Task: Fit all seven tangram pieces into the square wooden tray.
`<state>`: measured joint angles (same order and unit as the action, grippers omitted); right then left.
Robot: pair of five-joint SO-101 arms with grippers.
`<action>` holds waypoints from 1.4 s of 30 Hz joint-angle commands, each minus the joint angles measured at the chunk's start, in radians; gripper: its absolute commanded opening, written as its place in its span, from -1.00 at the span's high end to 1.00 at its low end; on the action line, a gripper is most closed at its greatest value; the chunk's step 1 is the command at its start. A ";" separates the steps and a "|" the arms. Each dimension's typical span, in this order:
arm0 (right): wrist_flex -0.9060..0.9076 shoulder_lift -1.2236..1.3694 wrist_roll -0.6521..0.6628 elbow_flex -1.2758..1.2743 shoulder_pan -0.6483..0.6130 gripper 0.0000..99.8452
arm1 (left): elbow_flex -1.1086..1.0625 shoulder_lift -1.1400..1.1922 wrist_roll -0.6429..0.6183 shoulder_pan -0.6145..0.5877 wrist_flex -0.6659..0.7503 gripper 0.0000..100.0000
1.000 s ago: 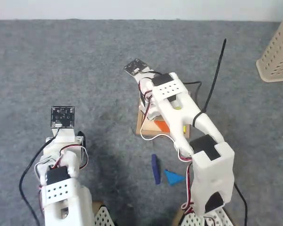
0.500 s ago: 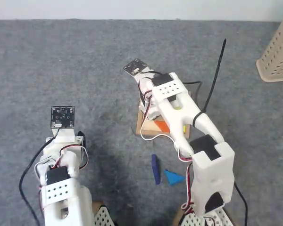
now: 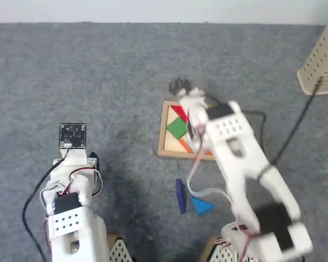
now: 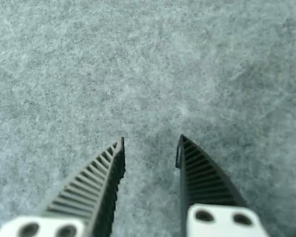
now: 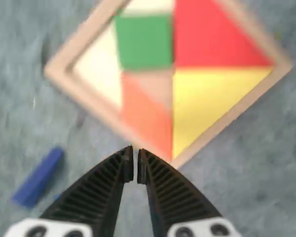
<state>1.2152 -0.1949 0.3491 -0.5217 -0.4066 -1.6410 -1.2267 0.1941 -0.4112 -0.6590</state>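
Note:
The square wooden tray (image 3: 163, 132) lies mid-table with red (image 3: 179, 113), green (image 3: 176, 128) and orange (image 3: 186, 146) pieces in it. The right arm (image 3: 229, 131) stretches over the tray's right half. In the right wrist view the tray (image 5: 64, 79) holds a green square (image 5: 143, 42), red triangle (image 5: 212, 34), yellow triangle (image 5: 212, 98), orange piece (image 5: 143, 116) and cream piece (image 5: 101, 66). My right gripper (image 5: 132, 160) is shut and holds nothing, just outside the tray's rim by the orange piece. A dark blue piece (image 3: 179, 195) and a light blue triangle (image 3: 201, 205) lie on the carpet near the tray. My left gripper (image 4: 150, 145) is open over bare carpet.
The left arm (image 3: 71, 202) sits at the lower left, well apart from the tray. A beige slatted basket (image 3: 322, 60) stands at the far right. Grey carpet covers the table. The dark blue piece (image 5: 37, 177) lies a short way from the right gripper's fingers.
The right arm has swung quickly to the right and up off the tray, uncovering the pieces inside. The left arm has not moved.

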 commanded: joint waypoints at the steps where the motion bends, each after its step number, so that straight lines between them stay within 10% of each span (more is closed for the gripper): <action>1: 0.018 -0.206 0.031 -0.180 -0.038 0.99 | 0.004 -0.020 0.006 -0.005 0.026 0.66; 16: 0.096 -0.387 -0.130 -0.293 -0.470 0.69 | 0.004 -0.020 0.006 -0.005 0.026 0.66; 35: -0.067 0.018 -0.186 -0.215 -0.476 0.67 | 0.004 -0.020 0.006 -0.005 0.026 0.66; 42: -0.071 0.015 -0.186 -0.198 -0.361 0.99 | 0.004 -0.020 0.006 -0.005 0.026 0.66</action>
<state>1.1584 -0.1718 0.1772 -0.7825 -0.8485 -1.6410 -1.2267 0.1941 -0.4112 -0.6590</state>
